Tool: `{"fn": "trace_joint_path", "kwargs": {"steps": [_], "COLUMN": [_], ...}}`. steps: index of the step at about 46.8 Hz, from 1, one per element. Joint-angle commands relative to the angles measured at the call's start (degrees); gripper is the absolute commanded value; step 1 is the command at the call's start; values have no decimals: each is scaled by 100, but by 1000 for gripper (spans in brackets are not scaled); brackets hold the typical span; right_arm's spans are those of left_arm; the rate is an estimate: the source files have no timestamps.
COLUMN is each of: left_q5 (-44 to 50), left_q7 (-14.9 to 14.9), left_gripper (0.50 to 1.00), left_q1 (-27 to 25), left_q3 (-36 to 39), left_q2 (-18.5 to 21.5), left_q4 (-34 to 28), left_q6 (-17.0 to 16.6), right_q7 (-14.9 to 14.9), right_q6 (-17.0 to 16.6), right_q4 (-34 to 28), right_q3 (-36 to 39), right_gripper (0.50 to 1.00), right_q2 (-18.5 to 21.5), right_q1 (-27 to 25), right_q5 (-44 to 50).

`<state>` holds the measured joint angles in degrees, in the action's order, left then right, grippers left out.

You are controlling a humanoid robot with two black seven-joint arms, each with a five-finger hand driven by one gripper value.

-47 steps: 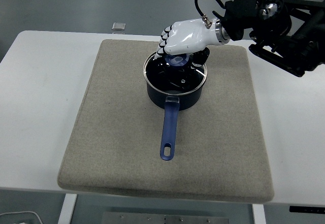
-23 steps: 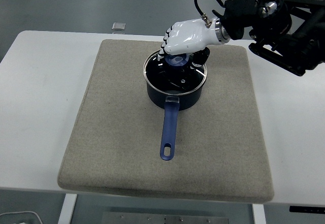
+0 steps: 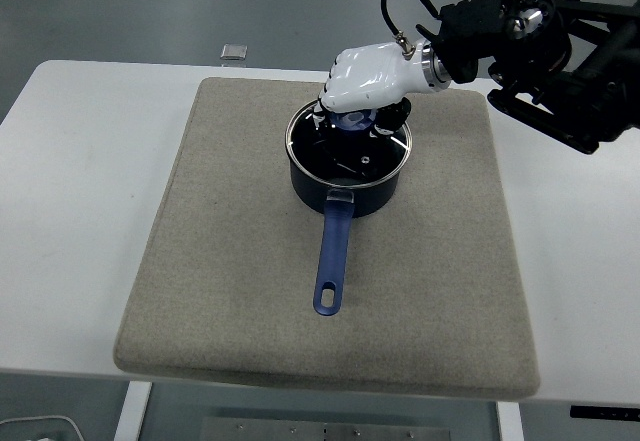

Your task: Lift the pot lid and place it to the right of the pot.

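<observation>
We record the right hand (image 3: pixel 366 77) clenched on the pot lid (image 3: pixel 350 147) knob; lid sits on the blue pot (image 3: pixel 345 176) near the grey mat's (image 3: pixel 240 291) far edge; contents unclear.

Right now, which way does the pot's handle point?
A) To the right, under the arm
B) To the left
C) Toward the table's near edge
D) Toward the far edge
C: the blue handle runs from the pot down the picture toward the table's near edge, while the right hand grips the lid knob.
</observation>
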<state>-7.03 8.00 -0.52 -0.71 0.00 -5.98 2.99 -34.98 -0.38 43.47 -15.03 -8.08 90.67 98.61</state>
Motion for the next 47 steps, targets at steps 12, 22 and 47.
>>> {"fn": "trace_joint_path", "kwargs": {"steps": [12, 22, 47], "left_q5": [0, 0, 0], "left_q7": [0, 0, 0], "left_gripper": [1000, 1000, 1000], "left_q1": [-1, -1, -1], "left_q3": [-8, 0, 0], "left_q2": [0, 0, 0], "left_q4": [0, 0, 0], "left_q6": [0, 0, 0], "right_q7": [-2, -2, -2], "right_q6": [-182, -191, -191], "right_q4": [4, 4, 4], "right_q3": [61, 52, 52], "right_gripper": [500, 500, 500], "right_q2": [69, 69, 69], "right_q1": [-6, 108, 267], "right_q5": [0, -9, -18]}}
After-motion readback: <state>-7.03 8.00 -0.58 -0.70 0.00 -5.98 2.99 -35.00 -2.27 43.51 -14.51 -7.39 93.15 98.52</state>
